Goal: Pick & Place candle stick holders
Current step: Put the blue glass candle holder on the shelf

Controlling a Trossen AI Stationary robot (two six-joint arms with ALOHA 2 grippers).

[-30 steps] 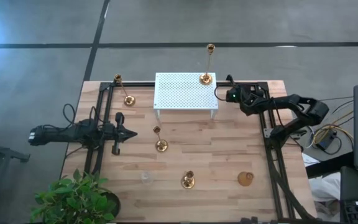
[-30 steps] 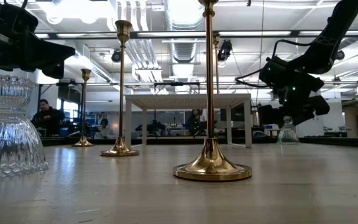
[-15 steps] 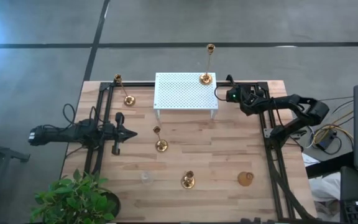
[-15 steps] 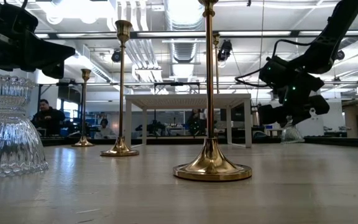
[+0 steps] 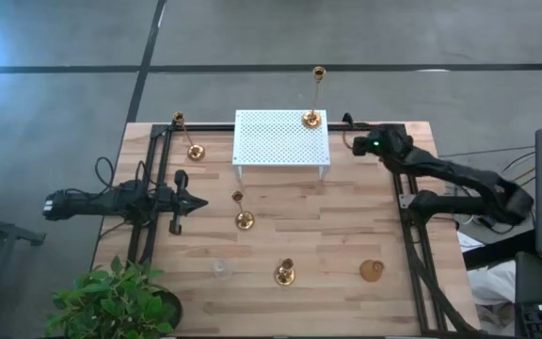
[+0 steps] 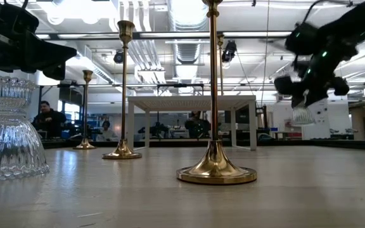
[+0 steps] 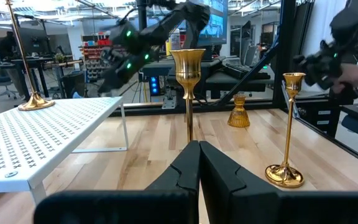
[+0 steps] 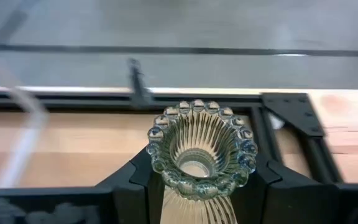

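Note:
My right gripper (image 5: 354,141) (image 6: 304,100) is shut on a clear glass candle stick holder (image 8: 199,149) (image 6: 303,115), right of the white rack (image 5: 280,139) at the table's far right. My left gripper (image 5: 183,200) (image 7: 199,167) is shut and empty at the left. A tall brass holder (image 5: 312,117) stands on the rack by its round base. Other brass holders stand on the table at the far left (image 5: 194,151), in the middle (image 5: 244,219) and near the front (image 5: 284,275). A squat amber glass one (image 5: 373,270) and a second clear one (image 5: 220,269) stand near the front too. My right gripper pinches the glass holder's ribbed neck (image 8: 166,186), just under its beaded rim (image 8: 199,109), between its two fingers (image 8: 267,180), one on each side. The holder stands upright in the hold. Its flared base (image 6: 303,118) hangs below the fingers, clear of the table.
A black frame rail (image 5: 410,235) runs along the table's right side and another (image 5: 147,217) along its left. A potted plant (image 5: 116,301) stands at the near left corner. People sit in the room behind the table (image 6: 46,117).
My right gripper has gone up and toward the table's right edge with the glass holder. The holder stood on the table and now hangs clear of it.

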